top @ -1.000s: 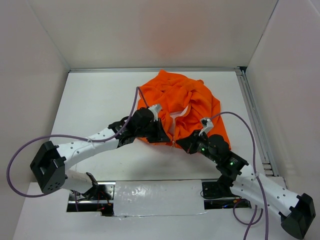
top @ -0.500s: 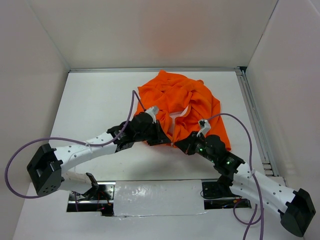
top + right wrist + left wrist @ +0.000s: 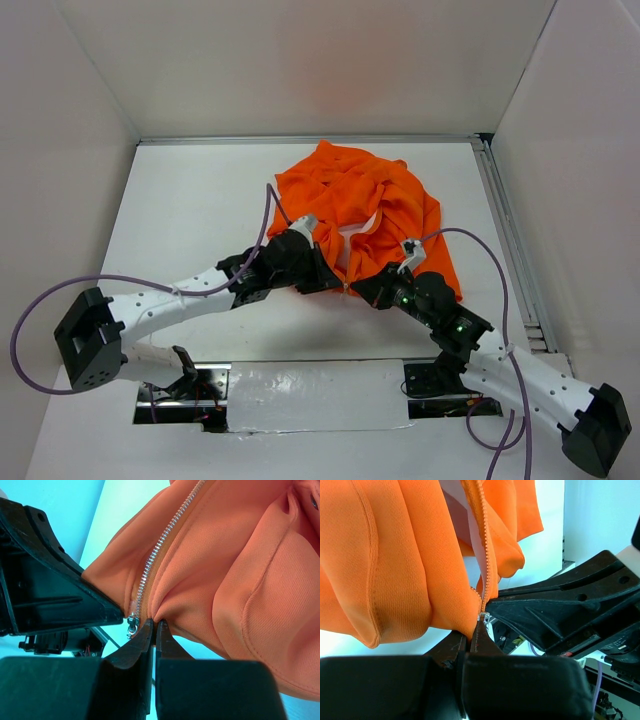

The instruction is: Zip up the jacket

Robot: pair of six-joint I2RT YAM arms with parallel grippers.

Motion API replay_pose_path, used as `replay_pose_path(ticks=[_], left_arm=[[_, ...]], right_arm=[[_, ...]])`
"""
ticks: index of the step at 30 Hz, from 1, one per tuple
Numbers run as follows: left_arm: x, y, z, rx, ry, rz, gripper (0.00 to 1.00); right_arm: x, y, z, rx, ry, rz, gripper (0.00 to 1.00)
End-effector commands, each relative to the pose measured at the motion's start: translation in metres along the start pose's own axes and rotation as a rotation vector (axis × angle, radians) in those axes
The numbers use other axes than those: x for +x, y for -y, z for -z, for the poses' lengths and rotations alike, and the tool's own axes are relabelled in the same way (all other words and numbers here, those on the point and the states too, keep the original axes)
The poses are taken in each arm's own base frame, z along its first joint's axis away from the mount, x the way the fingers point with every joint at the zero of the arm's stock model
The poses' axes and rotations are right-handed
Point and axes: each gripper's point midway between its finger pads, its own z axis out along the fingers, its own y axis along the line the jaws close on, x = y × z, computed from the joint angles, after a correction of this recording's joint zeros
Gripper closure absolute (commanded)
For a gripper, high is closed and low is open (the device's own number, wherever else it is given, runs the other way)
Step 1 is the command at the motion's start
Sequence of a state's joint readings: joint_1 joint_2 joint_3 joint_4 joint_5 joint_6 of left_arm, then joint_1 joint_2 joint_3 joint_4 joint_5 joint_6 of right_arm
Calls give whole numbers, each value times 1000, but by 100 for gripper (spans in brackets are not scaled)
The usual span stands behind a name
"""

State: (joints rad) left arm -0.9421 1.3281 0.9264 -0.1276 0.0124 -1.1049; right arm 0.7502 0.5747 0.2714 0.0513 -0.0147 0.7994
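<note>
The bright orange jacket (image 3: pixel 372 215) lies bunched at the table's middle back, its pale lining showing in the open front. My left gripper (image 3: pixel 333 283) is shut on the jacket's bottom hem (image 3: pixel 455 611) just left of the zipper. My right gripper (image 3: pixel 362 288) is shut on the hem (image 3: pixel 172 611) just right of the zipper. The two grippers nearly touch. The silver zipper (image 3: pixel 150 570) runs up from a small metal slider (image 3: pixel 131 624) at the bottom edge. The slider also shows in the left wrist view (image 3: pixel 483 615).
The white table (image 3: pixel 190 200) has white walls on three sides. A metal rail (image 3: pixel 505 225) runs along the right edge. Purple cables (image 3: pixel 270 205) loop over both arms. A foil-covered strip (image 3: pixel 310 392) lies between the arm bases.
Both grippers have shifted slightly, staying pinched on the bottom hem beside each other. The jacket's lower edge has moved a little with them.
</note>
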Motion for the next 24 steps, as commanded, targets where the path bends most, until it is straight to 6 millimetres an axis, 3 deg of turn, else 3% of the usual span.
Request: replay_pose_path(ticks=[1,12,24], left_arm=[[0,21,0,44,6,15,100],[0,15,-4,-33,48,11,100],[-14,23,3,-11,111,-4,100]], right_arm=[[-7,-9,-1,-25,26,-2,100],[-15,-6,-2,11,47,11,100],[9,-9,4,-19,-74,22,100]])
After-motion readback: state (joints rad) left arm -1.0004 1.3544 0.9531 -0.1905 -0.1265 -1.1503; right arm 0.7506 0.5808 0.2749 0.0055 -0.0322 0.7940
